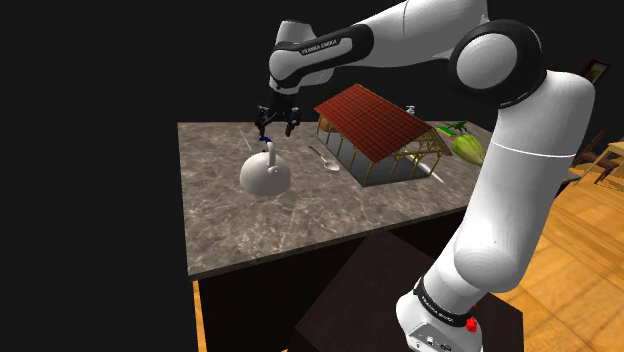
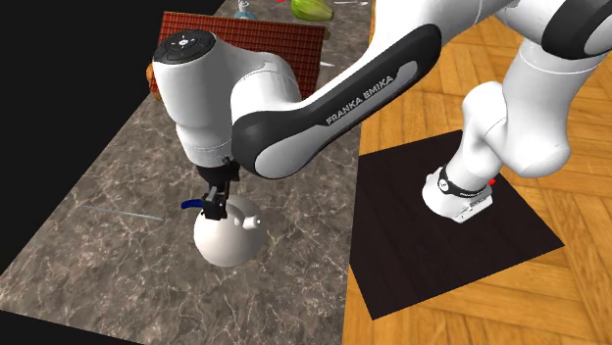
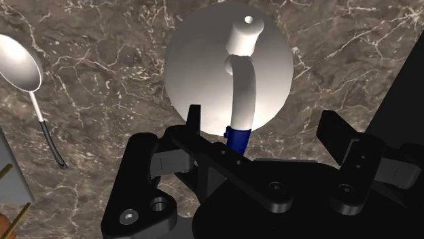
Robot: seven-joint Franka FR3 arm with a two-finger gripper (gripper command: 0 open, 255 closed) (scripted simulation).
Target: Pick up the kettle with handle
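A white dome-shaped kettle (image 1: 265, 176) (image 2: 229, 238) stands on the marbled brown table (image 1: 300, 225). Its white handle (image 3: 243, 88) arches over the top and ends in a blue tip (image 3: 237, 136). My black gripper (image 1: 278, 130) (image 2: 217, 199) hangs just above the kettle, pointing down. In the wrist view the gripper (image 3: 265, 127) is open. The blue end of the handle lies between the fingers, close to one finger (image 3: 194, 117), and neither finger clasps it. The kettle's small spout (image 2: 252, 222) points toward the second exterior view's right.
A spoon (image 1: 326, 159) (image 3: 27, 68) lies on the table between the kettle and a model house with a red roof (image 1: 372, 122) (image 2: 250, 44). Green items (image 1: 464, 144) sit at the table's far end. The dark stand (image 2: 441, 225) rests on a wooden floor beside the table.
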